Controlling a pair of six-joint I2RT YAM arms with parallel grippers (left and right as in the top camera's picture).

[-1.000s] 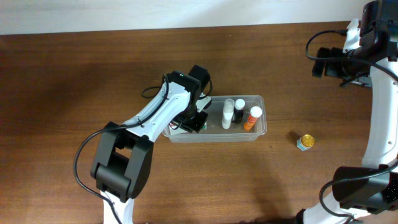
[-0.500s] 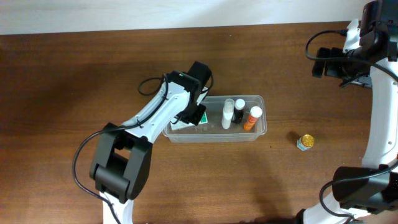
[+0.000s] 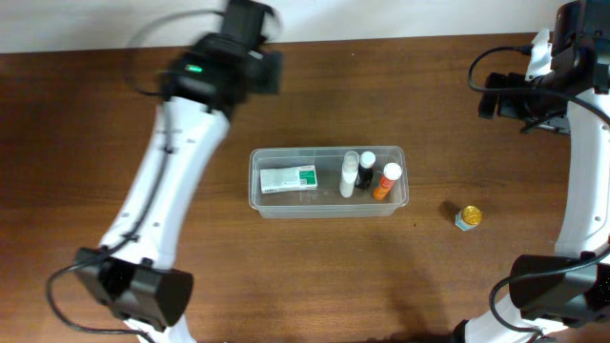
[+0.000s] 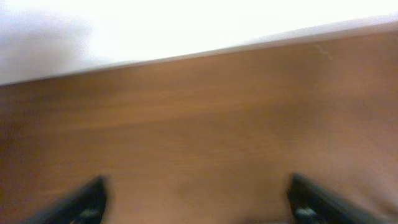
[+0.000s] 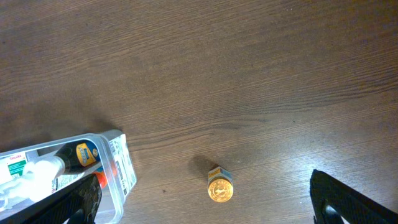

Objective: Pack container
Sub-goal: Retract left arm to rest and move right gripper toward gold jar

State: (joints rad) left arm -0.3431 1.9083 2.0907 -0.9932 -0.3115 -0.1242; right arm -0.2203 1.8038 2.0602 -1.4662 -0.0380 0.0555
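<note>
The container (image 3: 261, 202), a clear plastic tub, sits mid-table. Inside it a white-and-green box (image 3: 288, 178) lies flat at the left end. A white bottle (image 3: 349, 173), a black bottle (image 3: 366, 170) and an orange bottle (image 3: 386, 181) are at the right end. A small gold-capped jar (image 3: 467, 218) stands on the table to the right of the tub. My left gripper (image 4: 199, 196) is open and blurred, with nothing between its fingers, over bare wood near the table's back edge. My right gripper (image 5: 205, 204) hangs open high above the jar (image 5: 219, 188), with the container's corner (image 5: 119, 163) at its left finger.
The left arm (image 3: 181, 143) stretches from the front left up to the back of the table, left of the tub. The right arm (image 3: 577, 181) stands along the right edge. A pale wall runs behind the brown wooden table (image 3: 114, 171).
My left gripper has opened, left the white-and-green box in the container, and swung up and back toward the table's back edge. The right arm has not moved.
</note>
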